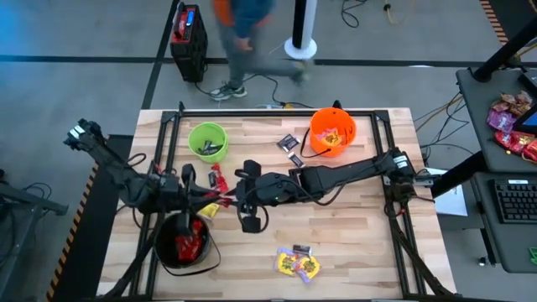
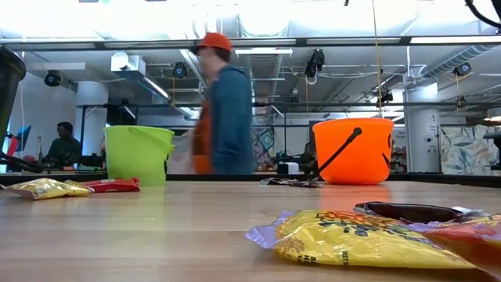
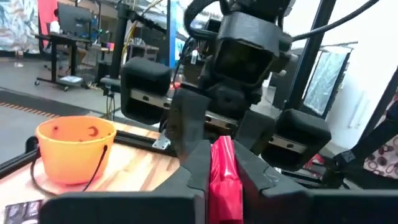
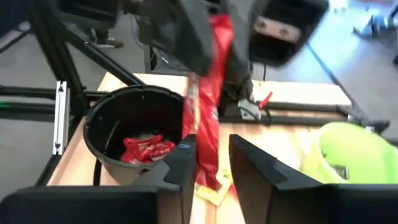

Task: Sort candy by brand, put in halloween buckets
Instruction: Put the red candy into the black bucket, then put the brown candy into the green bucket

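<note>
A: Which way does the red candy (image 4: 205, 106) point?
B: It is a long, thin packet in a glossy red wrapper. In the right wrist view its long axis runs steeply, close to upright, from the left gripper (image 3: 222, 163) down between the fingers of the right gripper (image 4: 211, 165).
A: Who has it?
B: The left gripper is clenched on the red candy; the left wrist view shows the wrapper pinched between its two dark fingers. The right gripper's fingers stand a little apart on either side of the packet's other end, so I cannot tell whether they grip it.
A: Where is that?
B: Mid-table, above the wood, just right of the black bucket (image 1: 180, 244), which holds more red packets. The green bucket (image 1: 208, 141) and orange bucket (image 1: 332, 132) stand at the far side
</note>
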Robot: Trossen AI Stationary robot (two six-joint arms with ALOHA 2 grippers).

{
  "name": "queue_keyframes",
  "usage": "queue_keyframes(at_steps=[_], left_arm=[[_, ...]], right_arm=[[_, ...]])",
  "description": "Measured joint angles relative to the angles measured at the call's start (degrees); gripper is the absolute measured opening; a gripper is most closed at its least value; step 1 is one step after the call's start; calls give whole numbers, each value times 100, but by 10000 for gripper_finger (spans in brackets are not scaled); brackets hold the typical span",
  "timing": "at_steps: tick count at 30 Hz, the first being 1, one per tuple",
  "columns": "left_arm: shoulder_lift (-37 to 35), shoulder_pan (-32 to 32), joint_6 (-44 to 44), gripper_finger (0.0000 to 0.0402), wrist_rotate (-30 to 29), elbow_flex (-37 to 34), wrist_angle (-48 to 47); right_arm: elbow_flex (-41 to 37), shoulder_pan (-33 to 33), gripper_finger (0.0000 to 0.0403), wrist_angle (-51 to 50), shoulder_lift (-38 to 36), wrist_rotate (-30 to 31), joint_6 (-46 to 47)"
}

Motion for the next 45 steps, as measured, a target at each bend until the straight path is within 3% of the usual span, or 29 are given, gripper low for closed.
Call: queue_keyframes(at_steps=[3,6,8,11,13,15,19,26,31,35,41,45], left_arm=[[-76,-1,-331,15,-19,351,-1017],[-93,-1,-1051,15,243,1017,-2726],[-31,-12,-1958,15,848,1627,-4301],[239,-43,-3618,15,2212,2458,-6701],[458,-183,-4430,15,3011,2765,-7783],[666,-414,-4701,15,3303,2856,-8299],[1093,-804,-4776,19,3425,2679,-8373],[1753,-981,-5353,99,3374,2458,-8367],[1804,-1022,-5322,143,3377,2459,-8373],[1620,-1041,-5321,158,3336,2459,-8375],[1280,-1046,-5081,161,2347,2503,-8358],[1072,-1041,-4891,161,1520,2503,-8351]], right_arm=[[0,-84,110,-120,0,-7,297],[0,-152,133,-265,0,-25,378],[0,-202,145,-438,-9,6,508],[0,-253,158,-692,-12,22,745],[0,-261,164,-847,-12,28,793],[0,-250,169,-929,-9,21,811],[-7,-235,173,-974,-9,5,887],[-13,-247,172,-981,-2,26,948],[-15,-263,171,-1119,0,-12,1172],[49,-267,171,-1929,-9,-354,1873],[37,-102,171,-3624,9,-1998,3197],[-301,577,171,-4609,101,-2140,3100]])
